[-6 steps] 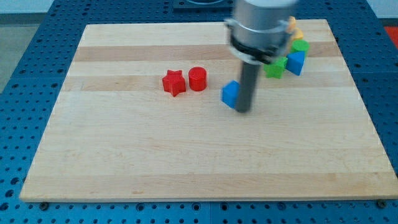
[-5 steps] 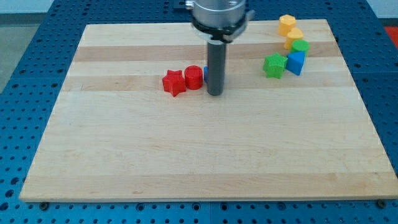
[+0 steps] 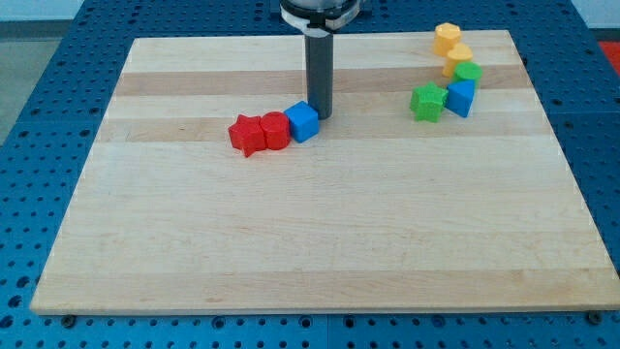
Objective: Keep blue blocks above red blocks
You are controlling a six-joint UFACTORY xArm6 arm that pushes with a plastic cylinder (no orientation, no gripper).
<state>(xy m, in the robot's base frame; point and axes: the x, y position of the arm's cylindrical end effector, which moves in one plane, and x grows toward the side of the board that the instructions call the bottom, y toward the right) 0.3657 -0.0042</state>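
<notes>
A red star block (image 3: 247,134), a red cylinder block (image 3: 275,130) and a blue cube block (image 3: 302,122) lie touching in a row left of the board's middle. My tip (image 3: 320,117) stands just to the right of the blue cube, at its upper right edge. A second blue block (image 3: 461,97) with a sloped top sits near the view's upper right, beside a green star block (image 3: 427,101).
Two yellow blocks (image 3: 448,38) (image 3: 457,56) and a green block (image 3: 468,72) sit in a column at the upper right, above the second blue block. The wooden board (image 3: 310,242) lies on a blue perforated table.
My tip swept left, pushing the blue cube against the red cylinder and red star, which slid left. The tip ended just to the right of the cube.
</notes>
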